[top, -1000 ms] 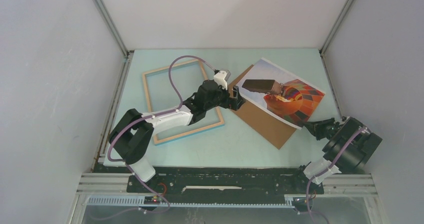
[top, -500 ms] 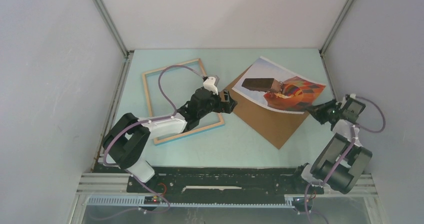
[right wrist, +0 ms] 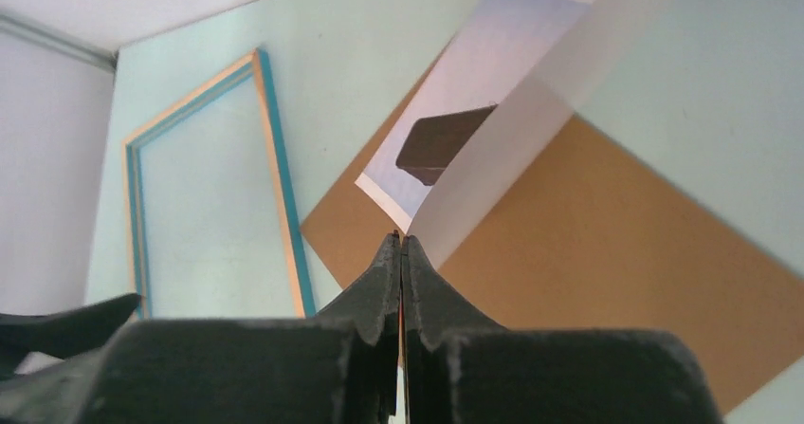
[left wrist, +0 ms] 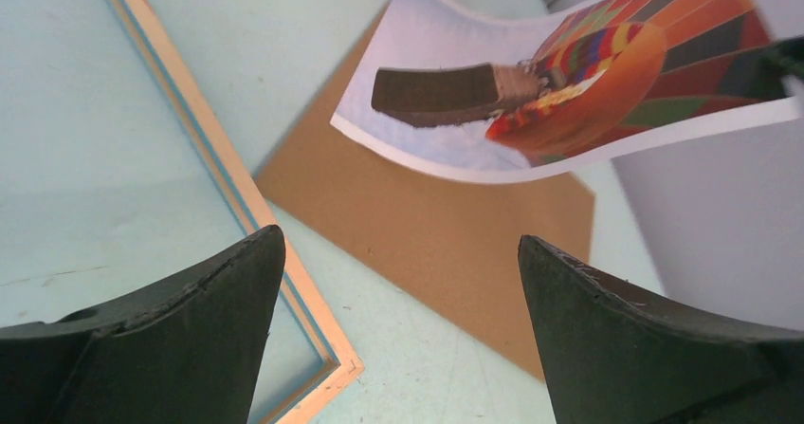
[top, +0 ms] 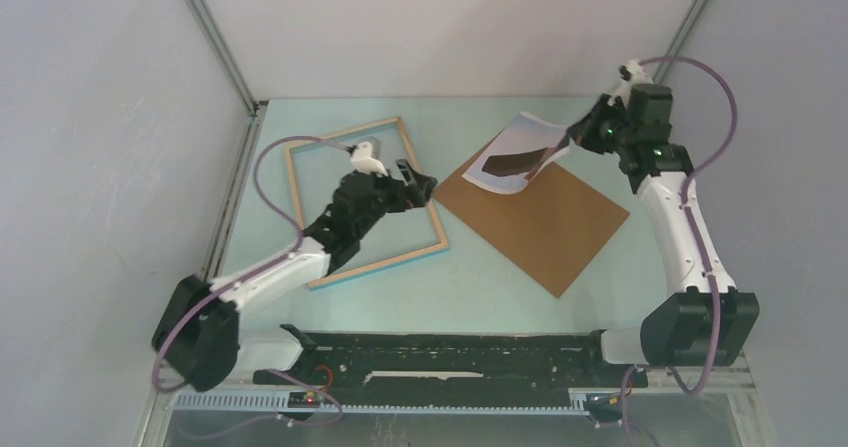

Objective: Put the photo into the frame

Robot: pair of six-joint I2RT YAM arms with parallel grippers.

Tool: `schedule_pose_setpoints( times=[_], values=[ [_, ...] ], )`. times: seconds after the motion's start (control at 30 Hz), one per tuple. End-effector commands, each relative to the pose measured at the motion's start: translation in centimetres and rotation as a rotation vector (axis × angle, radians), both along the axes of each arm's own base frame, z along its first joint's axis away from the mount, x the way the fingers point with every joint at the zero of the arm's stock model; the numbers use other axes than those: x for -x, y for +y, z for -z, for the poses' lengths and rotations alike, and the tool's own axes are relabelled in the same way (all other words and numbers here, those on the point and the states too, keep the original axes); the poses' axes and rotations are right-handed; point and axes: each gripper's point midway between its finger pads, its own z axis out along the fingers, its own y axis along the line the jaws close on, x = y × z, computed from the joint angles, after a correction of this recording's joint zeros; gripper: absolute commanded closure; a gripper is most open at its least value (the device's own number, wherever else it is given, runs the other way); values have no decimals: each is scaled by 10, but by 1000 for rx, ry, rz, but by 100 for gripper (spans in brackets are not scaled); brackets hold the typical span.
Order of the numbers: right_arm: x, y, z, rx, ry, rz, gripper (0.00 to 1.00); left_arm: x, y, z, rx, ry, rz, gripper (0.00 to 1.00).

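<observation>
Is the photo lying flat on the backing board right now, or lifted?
Lifted and curled: the right gripper pinches one edge, bowing the photo above the brown backing board.

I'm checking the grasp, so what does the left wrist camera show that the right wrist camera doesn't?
Left wrist only: the balloon on the photo, seen above the right-hand finger of the left gripper. Right wrist only: the right gripper shut on the photo's edge, and the photo's curled white back. Both: the photo's dark basket, the board, the frame.

The pale green table (top: 480, 287) carries the frame (top: 400, 260) and a brown backing board (top: 545, 217).
</observation>
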Motion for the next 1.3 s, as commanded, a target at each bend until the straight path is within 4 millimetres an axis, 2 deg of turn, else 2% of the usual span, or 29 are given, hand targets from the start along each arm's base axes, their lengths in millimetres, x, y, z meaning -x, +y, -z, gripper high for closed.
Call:
schedule_pose_setpoints(
  times=[0.0, 0.13, 0.2, 0.27, 0.33, 0.43, 0.5, 0.63, 0.73, 0.87, 0.97, 1.03, 1.1, 1.27],
  values=[
    [-9, 32, -13, 257, -22, -101, 100, 20, 38, -55, 129, 43, -23, 0],
    [-16, 96, -26, 432, -70, -281, 100, 42, 86, -82, 123, 51, -109, 0],
    [-20, 126, -24, 556, -88, -352, 100, 53, 111, -90, 128, 73, -162, 0],
    [-16, 160, -23, 674, -124, -416, 100, 61, 124, -90, 131, 122, -160, 0],
    [-7, 197, -22, 773, -166, -495, 100, 69, 140, -82, 114, 199, -166, 0],
    [11, 244, -15, 891, -230, -591, 100, 72, 181, -73, 97, 263, -273, 0],
    [28, 273, 1, 968, -264, -665, 100, 73, 211, -71, 128, 279, -367, 0],
    [75, 325, 48, 1111, -351, -832, 100, 74, 240, -67, 202, 290, -462, 0],
    [101, 340, 88, 1205, -394, -905, 100, 75, 265, -56, 177, 302, -553, 0],
    [123, 345, 120, 1227, -479, -918, 100, 75, 281, -45, 120, 290, -619, 0],
    [135, 343, 142, 1219, -508, -957, 100, 68, 274, -36, 140, 261, -568, 0],
    [139, 339, 149, 1218, -555, -968, 100, 64, 265, -27, 162, 273, -512, 0],
    [151, 325, 167, 1233, -582, -1031, 100, 59, 254, -17, 189, 301, -434, 0],
    [160, 295, 174, 1187, -635, -1006, 100, 51, 231, 24, 225, 427, -287, 0]
  ],
)
